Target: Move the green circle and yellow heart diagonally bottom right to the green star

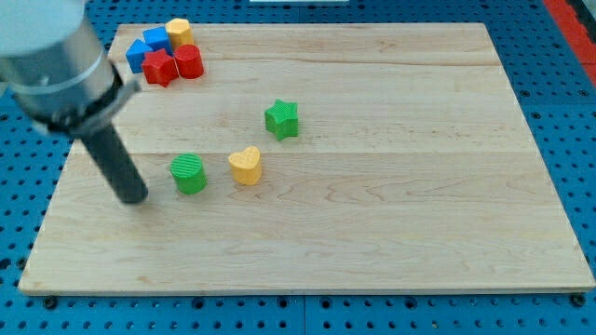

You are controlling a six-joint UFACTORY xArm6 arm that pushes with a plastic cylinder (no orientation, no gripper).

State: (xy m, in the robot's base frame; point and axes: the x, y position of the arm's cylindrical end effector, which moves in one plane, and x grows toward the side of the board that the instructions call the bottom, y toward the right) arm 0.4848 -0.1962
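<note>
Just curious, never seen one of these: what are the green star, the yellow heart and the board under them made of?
The green star and yellow heart look like matte moulded or printed plastic: uniform bright colour, faint ridged sides. The board looks like pale unfinished wood: visible grain and plank seams. I can't be certain from one view.

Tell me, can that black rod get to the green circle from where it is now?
Probably yes. My tip sits just to the view's left of the green circle, with only bare board between them. The yellow heart lies on the circle's far side, out of the way.
</note>
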